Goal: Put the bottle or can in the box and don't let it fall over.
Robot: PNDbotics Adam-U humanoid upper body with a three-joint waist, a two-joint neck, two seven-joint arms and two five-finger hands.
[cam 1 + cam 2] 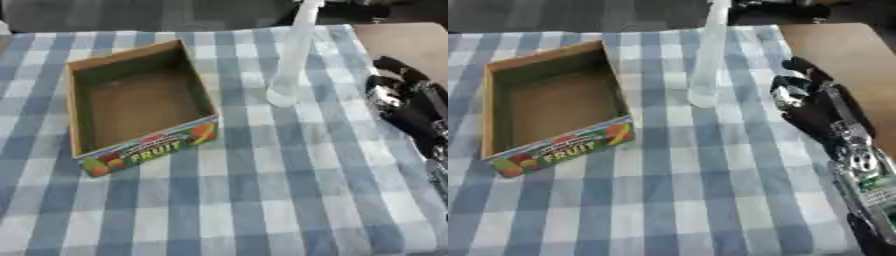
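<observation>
Right now, a tall, thin, clear plastic bottle (291, 55) is seen standing on the blue and white checked tablecloth (262, 200). It stands to the right of the open cardboard box with the fruit pictures on its front (140, 100), near it but not touching it. The bottle looks pale and see-through, and its top reaches up to the far edge of the cloth. Nothing is seen inside the box.

The bottle is not held by anything. The robot's black and silver right hand (802, 102) is seen to the right of the bottle, near it but apart from it. Its fingers are stretched out and a little bent, and nothing is held in them. The left hand is not seen in either view.

The step in hand seems to be reaching for the bottle. To do it well, the bottle should be taken around its lower half, because a tall, thin thing like this is tipped over very easily when it is pushed near the top. The fingers should be closed around it from the side, not bumped into it. Then it should be lifted straight up, carried over the box wall, and set down flat on the box floor before it is let go.
</observation>
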